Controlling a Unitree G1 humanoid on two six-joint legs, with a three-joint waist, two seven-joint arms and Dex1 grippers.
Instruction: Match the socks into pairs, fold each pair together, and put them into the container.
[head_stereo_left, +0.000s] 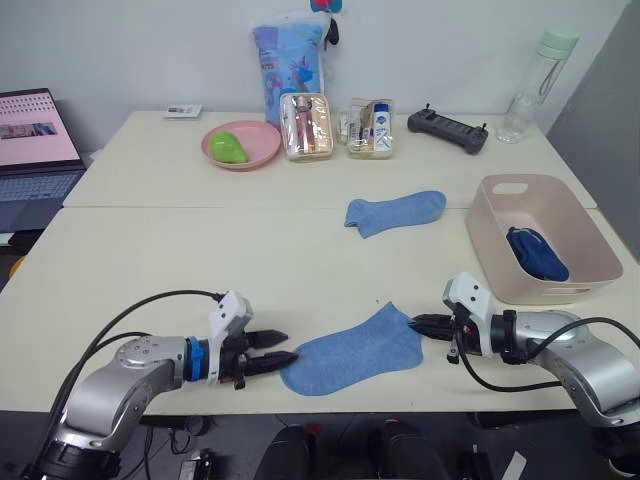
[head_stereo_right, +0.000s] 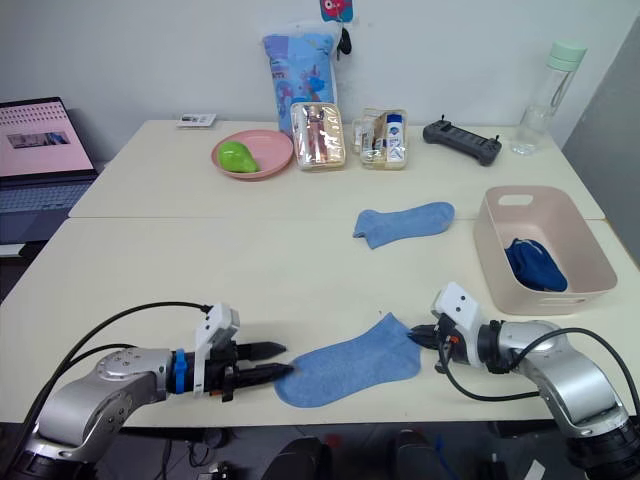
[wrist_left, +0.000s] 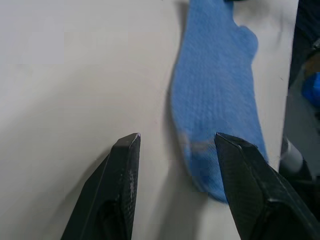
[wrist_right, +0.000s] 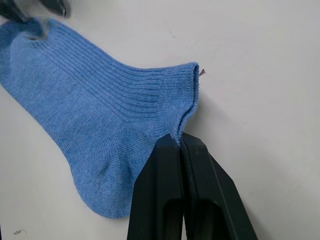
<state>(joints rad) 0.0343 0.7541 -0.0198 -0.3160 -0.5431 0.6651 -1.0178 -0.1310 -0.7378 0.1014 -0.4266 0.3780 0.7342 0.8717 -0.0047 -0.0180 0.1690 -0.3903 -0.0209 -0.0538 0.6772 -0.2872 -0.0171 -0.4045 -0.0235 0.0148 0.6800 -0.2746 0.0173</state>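
Fingers: right gripper (wrist_right: 179, 142) pinches near sky-blue sock (head_stereo_left: 352, 352) cuff corner | left gripper (wrist_left: 176, 145) part open at its toe | arms low, level, facing | sock flat, ribbed, between fingertips

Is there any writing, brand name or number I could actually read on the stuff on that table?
None can be read.
Blue printed bag: pictures and print, too blurred.
Bottles in the clear pouches: labels too small.
Laptop screen: content blurred.
Small card at the table's far edge: too small.
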